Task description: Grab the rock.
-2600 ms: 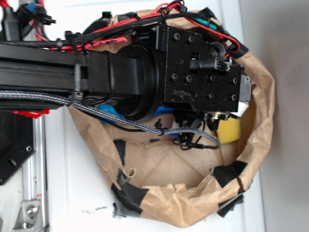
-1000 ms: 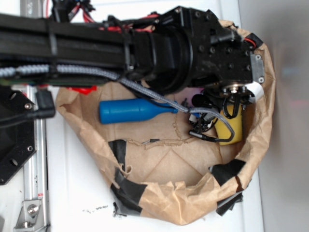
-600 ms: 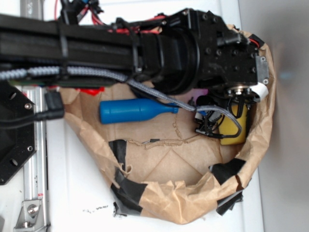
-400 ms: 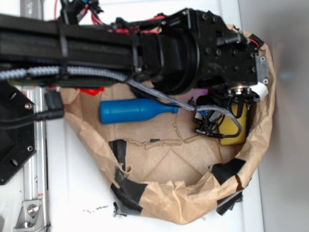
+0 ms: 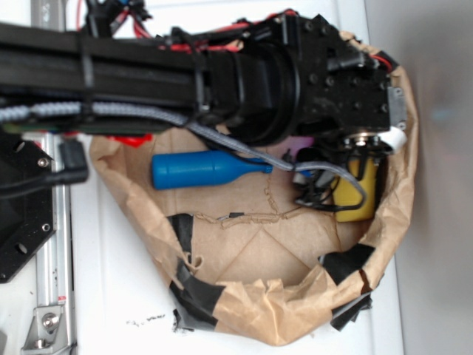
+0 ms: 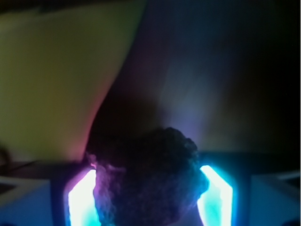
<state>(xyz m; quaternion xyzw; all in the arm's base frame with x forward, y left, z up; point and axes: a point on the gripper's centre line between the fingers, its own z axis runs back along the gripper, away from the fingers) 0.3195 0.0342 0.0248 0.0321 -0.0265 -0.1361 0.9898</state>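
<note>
In the wrist view the rock (image 6: 150, 183), a dark lumpy stone, fills the gap between my two glowing fingers (image 6: 82, 200). My gripper (image 6: 148, 173) is shut on the rock, and both pads touch its sides. The yellow sponge (image 6: 56, 80) lies close behind it on the left. In the exterior view my arm (image 5: 295, 81) reaches into the brown paper bag (image 5: 295, 314) and hides both the rock and the fingers. The yellow sponge (image 5: 361, 198) shows just below the wrist.
A blue bottle (image 5: 199, 170) lies on its side on the bag's floor, left of the wrist. The crumpled bag wall with black tape patches (image 5: 196, 292) rings the work area. Cables (image 5: 325, 185) hang from the wrist over the sponge.
Since 2.6 s ago the arm has moved up and right, uncovering the blue bottle. Over the last half second it has shifted slightly left.
</note>
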